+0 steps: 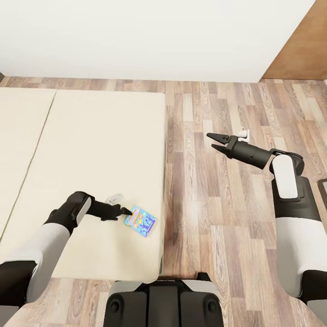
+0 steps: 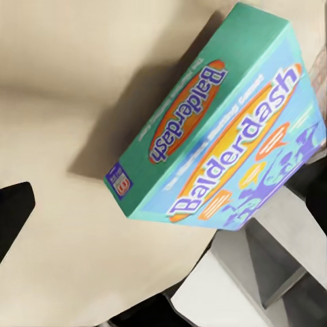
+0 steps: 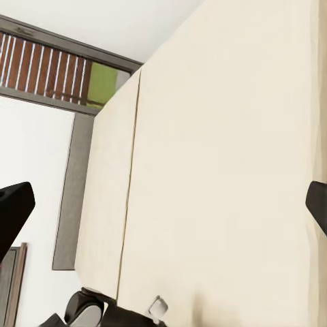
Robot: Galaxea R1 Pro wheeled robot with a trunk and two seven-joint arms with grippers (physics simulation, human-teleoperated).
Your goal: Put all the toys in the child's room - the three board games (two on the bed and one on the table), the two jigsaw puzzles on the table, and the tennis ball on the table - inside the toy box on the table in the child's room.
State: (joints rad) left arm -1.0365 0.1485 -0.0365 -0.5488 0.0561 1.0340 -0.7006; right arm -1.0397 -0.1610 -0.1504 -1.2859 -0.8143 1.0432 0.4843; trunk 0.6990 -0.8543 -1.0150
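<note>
I had the left pincer down low over the bed, right at the near edge of the small blue board game, which lay flat on the beige mattress close to the bed's outer side. From the head view the fingertips met the box's nearest corner, so I judged I was either nudging it or lining up a grip. I kept the arm low and nearly level with the mattress because the box is thin and sits flush on a soft surface; coming in from the side seemed the only way to get a finger under or around an edge.

In the left wrist view the box lay just ahead of the pincer and a little off to one side, its teal edge and "Balderdash" cover turned at an angle. One dark fingertip stood well clear of the box, so the jaws looked spread and not yet pinching anything, though I could not make out the other finger well enough to be sure.

The right pincer I held out over the wood-plank floor, away from the bed, with its fingers parted and nothing between them. That kept it out of the left arm's way. The right wrist view looked across the mattress with both dark fingertips at the picture's edges, wide apart.
</note>
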